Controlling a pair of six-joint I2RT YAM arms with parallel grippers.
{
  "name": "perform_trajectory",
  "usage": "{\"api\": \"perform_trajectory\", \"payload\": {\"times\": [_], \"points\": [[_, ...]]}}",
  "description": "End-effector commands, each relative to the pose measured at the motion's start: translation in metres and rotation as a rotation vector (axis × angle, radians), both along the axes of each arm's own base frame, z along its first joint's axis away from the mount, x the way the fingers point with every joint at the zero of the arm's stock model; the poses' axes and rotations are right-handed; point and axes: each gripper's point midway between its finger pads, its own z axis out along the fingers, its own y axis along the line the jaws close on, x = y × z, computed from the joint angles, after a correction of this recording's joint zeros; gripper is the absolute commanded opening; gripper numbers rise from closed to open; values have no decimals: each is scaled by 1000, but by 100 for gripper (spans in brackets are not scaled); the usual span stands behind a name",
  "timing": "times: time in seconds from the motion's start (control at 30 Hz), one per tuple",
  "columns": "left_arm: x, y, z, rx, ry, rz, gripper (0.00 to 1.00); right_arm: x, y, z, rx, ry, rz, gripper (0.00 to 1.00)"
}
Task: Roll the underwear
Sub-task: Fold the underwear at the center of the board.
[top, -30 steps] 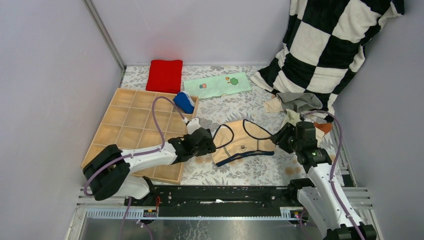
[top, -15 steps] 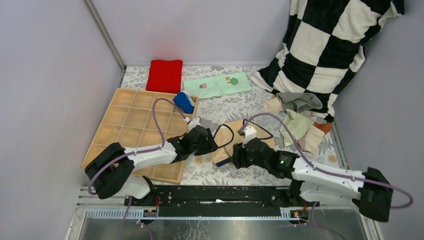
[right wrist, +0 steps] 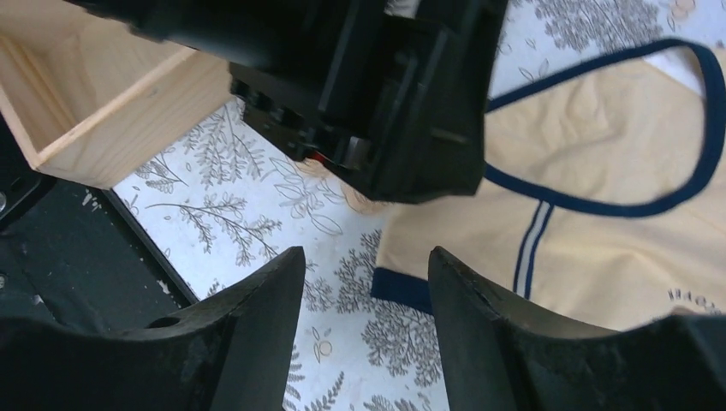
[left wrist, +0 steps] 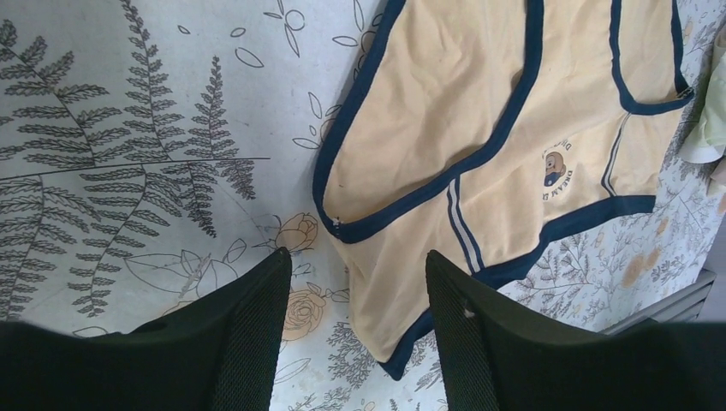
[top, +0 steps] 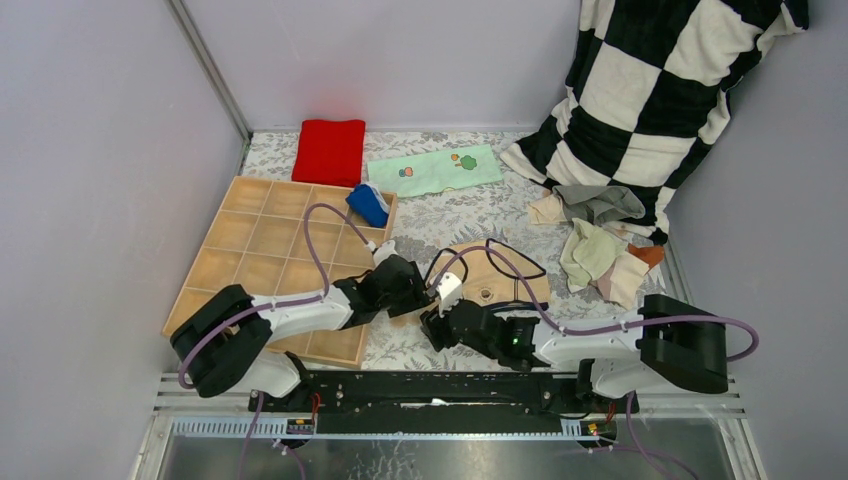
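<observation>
The tan briefs [top: 495,275] with dark blue trim lie spread flat on the leaf-printed table cover [top: 450,215], roughly in the middle of the near half, with a small printed badge facing up. The 2 arms meet at their near-left corner. The left gripper [top: 415,290] sits just beside the left edge of the briefs. Its wrist camera shows the 2 black fingers [left wrist: 248,342] spread apart with nothing between them, only the hem of the briefs [left wrist: 479,154] and the printed cover in the gap. The right gripper [top: 437,325] reaches across from the right, low over the near-left corner of the briefs. Its jaws are also parted and hold nothing, and its own camera [right wrist: 366,257] looks past them at the navy-edged corner [right wrist: 616,231] and at the black body of the left gripper close ahead. Whether either gripper touches the cloth, I cannot tell. To the left lies a wooden tray [top: 255,250] of square compartments, with a rolled blue striped pair [top: 368,205] in its far-right corner cell. A heap of briefs [top: 600,250] in grey, pale green and beige lies to the right, at the foot of a black-and-white checked cloth [top: 650,90]. At the back lie a folded red cloth [top: 329,150] and a mint cloth [top: 435,170] with cartoon prints.
</observation>
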Motion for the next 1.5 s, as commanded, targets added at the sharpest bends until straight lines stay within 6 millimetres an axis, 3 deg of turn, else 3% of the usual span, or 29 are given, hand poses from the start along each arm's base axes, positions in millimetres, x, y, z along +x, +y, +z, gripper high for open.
{"api": "perform_trajectory", "payload": {"times": [0.0, 0.53, 0.9, 1.03, 1.27, 1.47], "points": [[-3, -2, -8, -16, 29, 8, 63, 11, 24, 24, 80, -159, 35, 61], [-8, -2, -13, -32, 43, -3, 58, 2, 6, -26, -123, -222, 89, 59], [-10, -1, -14, -30, 43, -8, 54, 16, -8, -43, -211, -267, 15, 53], [-10, -1, -15, -29, 45, -9, 49, 17, -10, -47, -230, -269, 9, 44], [-10, 1, -15, -21, 44, -1, 32, 19, -12, -45, -209, -244, -49, 17], [-6, 1, -11, -13, 35, 6, 21, 17, -8, -42, -192, -223, -50, 0]]}}
